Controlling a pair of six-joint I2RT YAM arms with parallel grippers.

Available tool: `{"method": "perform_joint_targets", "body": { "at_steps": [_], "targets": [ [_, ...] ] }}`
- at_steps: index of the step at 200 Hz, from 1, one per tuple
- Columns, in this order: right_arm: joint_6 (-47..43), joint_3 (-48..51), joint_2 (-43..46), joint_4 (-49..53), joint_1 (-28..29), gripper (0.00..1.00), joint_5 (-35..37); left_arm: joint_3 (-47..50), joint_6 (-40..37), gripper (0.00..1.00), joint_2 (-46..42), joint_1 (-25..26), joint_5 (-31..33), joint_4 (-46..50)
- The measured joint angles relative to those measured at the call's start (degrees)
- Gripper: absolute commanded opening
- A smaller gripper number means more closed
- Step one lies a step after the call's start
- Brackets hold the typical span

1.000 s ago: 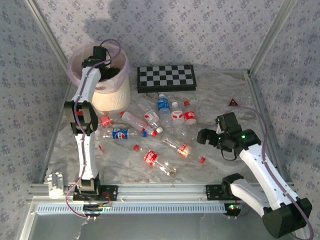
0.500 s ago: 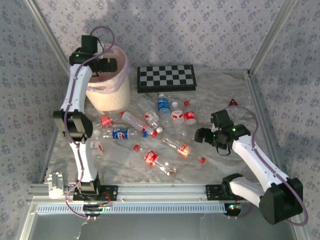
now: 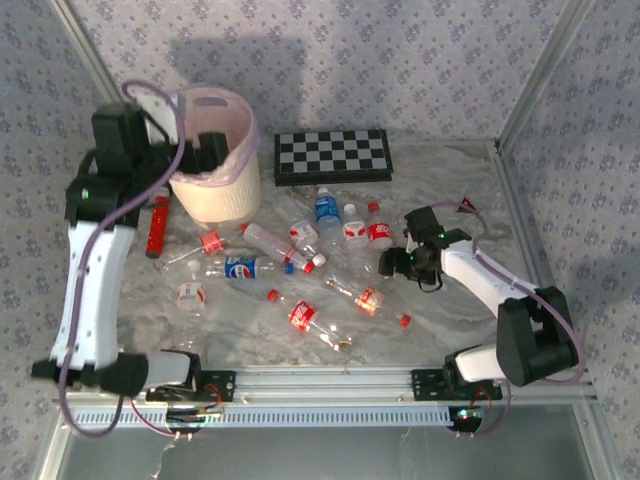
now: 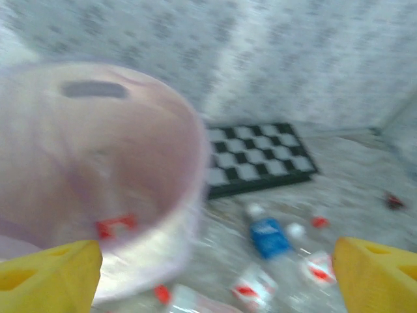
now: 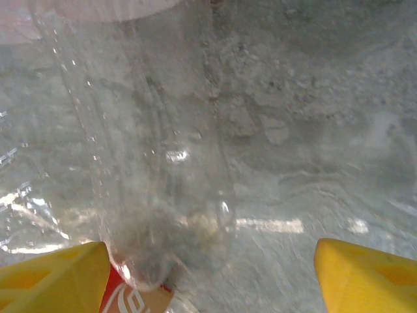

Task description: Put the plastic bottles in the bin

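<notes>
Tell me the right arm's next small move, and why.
Probably lower the right gripper a little and close on the clear bottle. Its jaws stand open, with that bottle lying on the table between them, not yet gripped. The left gripper is open and empty by the bin.

I see my right gripper (image 5: 208, 282) with its yellow fingers (image 5: 49, 277) spread wide into the lower corners. A clear bottle (image 5: 150, 163) runs from upper left down beside the lower-left finger, lying on the marbled tabletop (image 5: 313, 130).
</notes>
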State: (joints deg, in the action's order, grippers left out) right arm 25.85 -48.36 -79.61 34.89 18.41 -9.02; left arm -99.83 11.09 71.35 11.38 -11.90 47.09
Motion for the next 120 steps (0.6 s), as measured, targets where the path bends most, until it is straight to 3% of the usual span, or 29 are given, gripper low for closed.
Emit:
{"method": "perform_joint_targets", "body": {
  "at_steps": [28,47,89,120],
  "targets": [
    [-0.92,-1.55,-4.2,-2.36,0.11,0.83,-1.29,13.62,6.27,0.88,-7.74,7.08,-3.93,-5.11],
    [-1.75,-2.67,-7.06,-3.3,0.09,0.74,-1.86,22.16,11.58,0.88,-9.77,11.1,-5.4,-10.14],
    [-2.99,-5.35,-9.27,-1.86,0.09,0.53,-1.03,34.71,20.94,0.87,-6.01,18.29,-5.4,-20.13],
    [-3.96,-5.6,-3.32,3.02,-0.5,0.4,1.22,36.65,26.27,0.9,-0.26,23.37,-5.25,-29.66]
  ]
}}
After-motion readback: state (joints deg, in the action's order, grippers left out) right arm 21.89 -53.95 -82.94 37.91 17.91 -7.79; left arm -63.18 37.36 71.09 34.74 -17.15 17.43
